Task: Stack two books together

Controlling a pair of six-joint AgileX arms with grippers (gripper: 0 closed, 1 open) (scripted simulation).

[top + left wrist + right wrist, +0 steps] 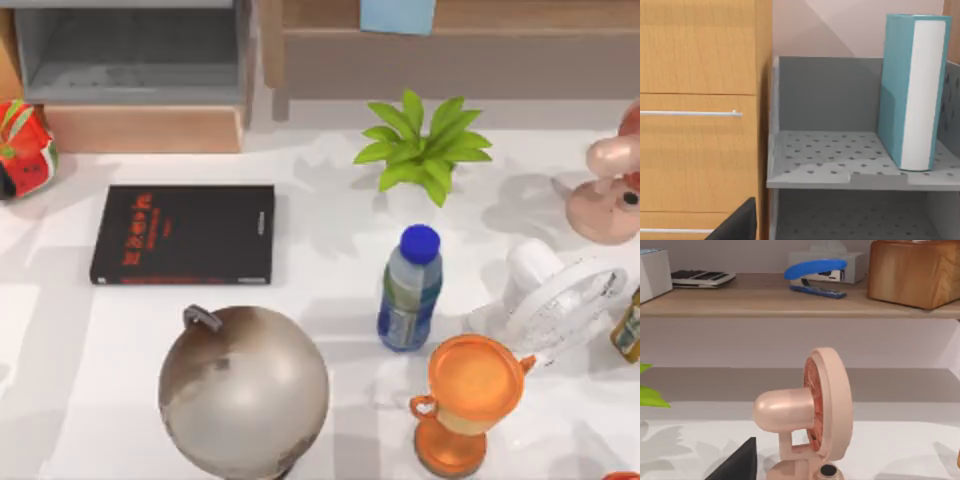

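It is a crowded white desk (60, 400) backed by a wooden shelf unit and a grey perforated rack (840, 160) at the far left corner. The black book (183, 234) lies flat towards the left edge of the desk, cover up, red lettering showing, with a big globe (244, 391) just in front of it and a water bottle (409, 288) well off to its right. The blue book (912, 90) stands upright on the upper tier of the rack, white page edges facing out, close against the rack's side wall. Both look like stiff, hard-covered volumes, moderately heavy and fairly slick, so I would judge a pinch across the thickness safest: the standing one taken by its page edge or its top, the flat one by a long edge that can be lifted off the desk. A dark corner, probably part of the left gripper (735, 225), pokes into the left wrist view, and a like one of the right gripper (735, 462) faces a pink fan (805, 415); I cannot tell how either's jaws stand. A green plant (425, 145), a white fan (560, 300) and an orange trophy (465, 400) crowd the right half.
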